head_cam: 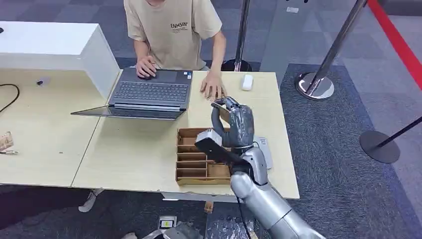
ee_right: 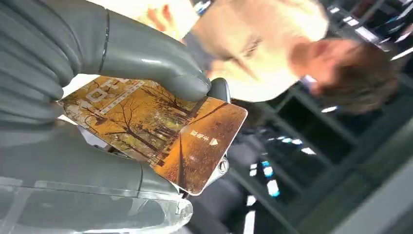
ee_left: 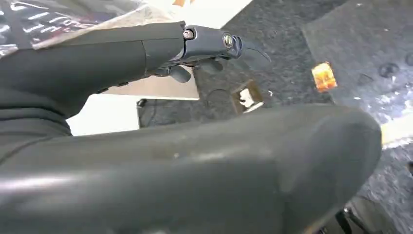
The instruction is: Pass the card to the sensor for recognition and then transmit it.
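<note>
Holding: right hand (head_cam: 233,122) grips a glossy orange card printed with autumn trees (ee_right: 160,136), the thick grey thumb (ee_right: 151,61) pressing its face and darker fingers behind it.
Right hand place: raised above the desk's (head_cam: 134,149) right half, at about 3 o'clock of the desk's middle, over a brown compartmented cardboard tray (head_cam: 191,159).
Left hand: left hand (ee_left: 195,165) hangs over dark carpet, one dark finger (ee_left: 146,53) stretched out straight; it holds nothing.
Person: sits at 12 o'clock in a beige T-shirt (head_cam: 171,27), both hands on or beside an open grey laptop (head_cam: 149,92).
Small items: a white mouse-like object (head_cam: 247,81) lies at 1 o'clock on the desk; a flat grey device (head_cam: 263,149) lies just beside the tray at 3 o'clock of it.
</note>
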Robot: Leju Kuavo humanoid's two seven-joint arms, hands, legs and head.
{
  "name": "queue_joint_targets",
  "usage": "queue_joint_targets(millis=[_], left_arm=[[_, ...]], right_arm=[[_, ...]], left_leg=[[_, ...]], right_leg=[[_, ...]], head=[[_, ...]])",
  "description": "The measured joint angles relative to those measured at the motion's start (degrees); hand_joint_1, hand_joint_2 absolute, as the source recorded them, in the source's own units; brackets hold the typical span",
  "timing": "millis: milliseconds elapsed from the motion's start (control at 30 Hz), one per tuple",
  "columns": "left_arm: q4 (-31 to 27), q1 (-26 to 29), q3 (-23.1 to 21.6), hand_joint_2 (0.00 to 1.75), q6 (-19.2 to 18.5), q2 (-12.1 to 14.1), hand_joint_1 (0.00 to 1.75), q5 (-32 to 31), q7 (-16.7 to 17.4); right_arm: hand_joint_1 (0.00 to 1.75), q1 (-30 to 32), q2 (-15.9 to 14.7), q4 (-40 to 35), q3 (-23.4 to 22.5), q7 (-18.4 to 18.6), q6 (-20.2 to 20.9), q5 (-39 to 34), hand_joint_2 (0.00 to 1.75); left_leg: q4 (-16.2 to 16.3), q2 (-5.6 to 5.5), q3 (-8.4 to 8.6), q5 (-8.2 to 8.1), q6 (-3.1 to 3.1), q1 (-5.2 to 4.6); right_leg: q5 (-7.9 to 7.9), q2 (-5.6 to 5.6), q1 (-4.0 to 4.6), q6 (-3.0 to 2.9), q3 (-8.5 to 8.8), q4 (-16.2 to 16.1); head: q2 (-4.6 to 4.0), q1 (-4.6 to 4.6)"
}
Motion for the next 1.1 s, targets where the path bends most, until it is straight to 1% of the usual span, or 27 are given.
queue_joint_targets(millis=[133,300,767,933,1067,1100], left_arm=[[0.00,-0.06,-0.33,0.00,-0.13,0.00,0.00,0.02,-0.15],[0.00,-0.07,-0.35,0.00,-0.13,0.00,0.00,0.02,-0.09],[0.00,-0.07,-0.35,0.00,-0.13,0.00,0.00,0.02,0.00],[0.00,-0.08,-0.35,0.00,-0.13,0.00,0.00,0.17,0.00],[0.00,-0.08,-0.35,0.00,-0.13,0.00,0.00,0.35,0.00],[0.00,-0.08,-0.35,0.00,-0.13,0.00,0.00,0.35,0.00]], right_arm=[[1.75,-0.49,-0.35,2.05,-2.22,-1.09,0.00,-0.61,1.75],[1.75,-0.53,-0.55,3.54,-3.88,-1.46,0.00,-0.72,1.75],[1.75,-0.59,-0.59,5.74,-5.57,-1.51,0.00,-0.87,1.75],[1.75,-1.16,-0.72,8.00,-6.33,-1.70,0.00,-5.49,1.75],[1.75,-1.51,-1.11,12.06,-6.49,-3.06,0.28,-13.09,1.75],[1.75,-1.52,-1.18,13.09,-6.51,-3.47,0.39,-13.97,1.75]], left_leg=[[0.00,0.01,0.02,-0.01,0.00,0.00],[0.00,0.00,0.02,-0.01,-0.01,0.00],[0.00,0.01,0.01,0.00,-0.01,0.00],[0.00,0.01,0.01,-0.01,-0.01,0.00],[0.00,0.00,0.01,-0.01,-0.01,0.00],[0.00,0.00,0.01,-0.01,-0.01,0.00]], right_leg=[[0.01,0.07,0.00,0.00,-0.01,0.00],[-0.01,0.04,0.01,-0.01,-0.02,0.01],[-0.01,0.03,0.01,-0.01,-0.01,0.02],[-0.01,0.03,0.00,-0.01,-0.01,0.01],[-0.01,0.02,0.00,-0.01,-0.02,0.01],[-0.01,0.03,0.00,-0.01,-0.02,0.01]], head=[[0.00,-0.04],[0.00,-0.02],[0.00,0.00],[0.00,-0.02],[0.00,0.00],[0.00,-0.02]])
